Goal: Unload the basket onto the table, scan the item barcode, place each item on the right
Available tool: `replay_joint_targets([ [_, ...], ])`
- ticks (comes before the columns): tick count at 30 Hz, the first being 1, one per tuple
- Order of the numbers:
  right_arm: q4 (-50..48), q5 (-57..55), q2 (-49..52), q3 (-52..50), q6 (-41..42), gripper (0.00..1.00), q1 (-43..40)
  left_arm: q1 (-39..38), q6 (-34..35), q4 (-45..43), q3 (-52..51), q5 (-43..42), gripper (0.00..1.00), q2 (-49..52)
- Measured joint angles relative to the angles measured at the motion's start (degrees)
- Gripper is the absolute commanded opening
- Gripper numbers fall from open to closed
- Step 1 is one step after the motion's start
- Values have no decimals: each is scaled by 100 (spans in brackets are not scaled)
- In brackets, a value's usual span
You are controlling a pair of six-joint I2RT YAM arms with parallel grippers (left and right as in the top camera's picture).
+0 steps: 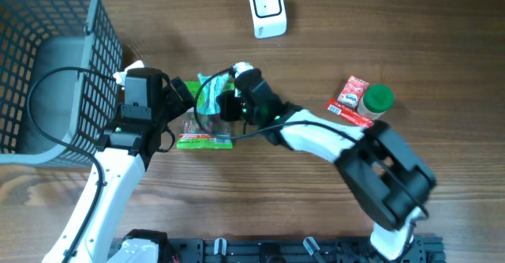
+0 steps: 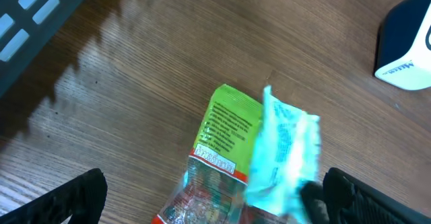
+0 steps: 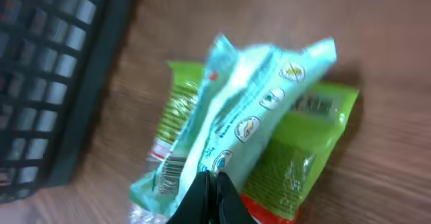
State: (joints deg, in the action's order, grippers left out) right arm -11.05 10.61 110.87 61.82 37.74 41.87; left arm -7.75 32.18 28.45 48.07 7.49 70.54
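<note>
The right hand [image 3: 209, 196] was clenched, its two dark fingers pinched together on the near edge of the pale blue packet [image 3: 250, 109], which sat tilted on its long side over the green packet [image 3: 303, 150]; whether the two packets touched could not be told. A barcode [image 3: 174, 168] showed near the blue packet's lower left end. The green packet lay flat on the table [image 1: 394, 26], its green end sticking out past the blue one and its clear, red-banded end pointing toward the near table edge. Just to the left, the left hand [image 2: 215, 207] stood released, its fingers spread wide to either side of the two packets and gripping nothing. Behind that hand, the dark mesh basket [image 1: 47, 65] filled the table's far left corner, its wall close to the left arm, so room was tight on that side. Toward the far edge stood the white scanner [image 1: 267, 9], well apart from the packets, with bare wood between them. To the right, a red packet [image 1: 349, 101] and a green-lidded jar [image 1: 377, 99] sat touching each other, near the right arm's elbow; the wood beyond them ran open to the right edge.
</note>
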Motion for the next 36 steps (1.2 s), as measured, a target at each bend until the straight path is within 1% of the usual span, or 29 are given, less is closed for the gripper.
replay_joint_targets([
  [2, 374, -15, -350, 17, -153, 4, -35, 0, 0, -2, 0, 2, 100, 0],
  [5, 1377, -50, -946, 37, -341, 4, -63, 0, 0, -2, 0, 2, 100, 0],
  [7, 2382, -66, -1285, 68, -549, 4, -210, 0, 0, -11, 0, 2, 100, 0],
  [9, 3093, -87, -1322, 87, -769, 4, -466, 0, 0, 2, 0, 0, 100, 0],
  [10, 3412, -120, -1320, 63, -890, 8, -636, 0, 0, 0, 0, 0, 100, 0],
  [11, 3591, -136, -1320, 33, -975, 15, -789, 0, 0, -4, 0, 0, 100, 0],
  [12, 3641, -151, -1320, -13, -1054, 24, -914, 0, 0, 0, 0, 0, 100, 0],
  [13, 3670, -168, -1320, -94, -1117, 26, -1054, 0, 0, -2, 0, 2, 100, 0],
  [14, 3663, -166, -1320, -157, -1165, 25, -1110, 0, 0, -2, 0, 0, 100, 0],
  [15, 3670, -151, -1320, -225, -1220, 15, -1134, 0, 0, 0, 0, 2, 100, 0],
  [17, 3600, -33, -1320, -273, -1272, 11, -1108, 0, 0, -2, 0, 0, 100, 0],
  [20, 3202, 149, -1320, -275, -1276, 10, -1021, 0, 0, -2, 0, 0, 100, 0],
  [23, 2881, 190, -1320, -278, -1233, 5, -852, 0, 0, -2, 0, 0, 100, 0],
  [27, 2708, 90, -1270, -278, -1226, 4, -568, 0, 0, -2, 0, 0, 100, 0],
  [33, 2223, 72, -507, -278, -1080, 5, -293, 0, 0, 0, 0, 0, 100, 0],
  [36, 2133, 109, -433, -278, -1016, 4, -48, 0, 0, -2, 0, 2, 100, 0],
])
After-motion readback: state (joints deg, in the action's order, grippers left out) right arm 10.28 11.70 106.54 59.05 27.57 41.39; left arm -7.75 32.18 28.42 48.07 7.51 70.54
